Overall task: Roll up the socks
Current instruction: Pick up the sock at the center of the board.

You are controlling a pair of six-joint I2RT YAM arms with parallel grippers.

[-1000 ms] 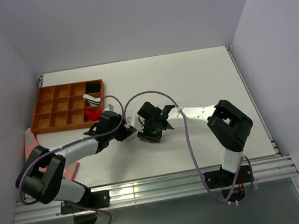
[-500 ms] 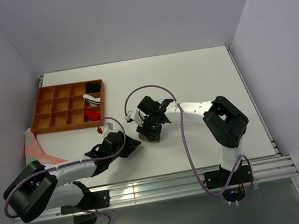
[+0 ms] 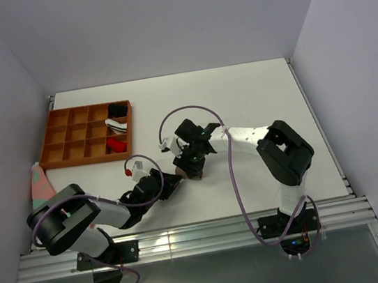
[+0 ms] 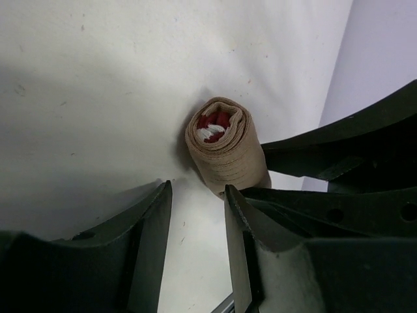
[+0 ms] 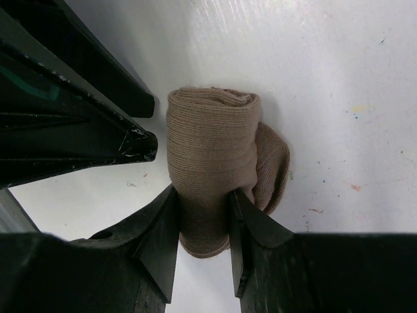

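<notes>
**Right gripper clamps the tan roll, left stands open beside it**

Top view: on the white table, both arms meet near the middle. The right gripper points down at the tan sock roll, which lies on the table surface well apart from the orange compartment tray at the far left. The left arm lies low along the near edge, with the left gripper just beside the roll. One tray compartment holds a red bundle. A pink-and-teal cloth lies at the table's left edge.

Left wrist view: the left gripper has its jaws apart with only bare table between them. The roll lies just past its fingertips, its coiled end facing the camera, with red and white fabric at the core. The right gripper's dark fingers reach in from the right.

Right wrist view: the right gripper is clamped on the roll, both fingers pressing into the tan fabric. A loose flap sticks out on the right.
</notes>
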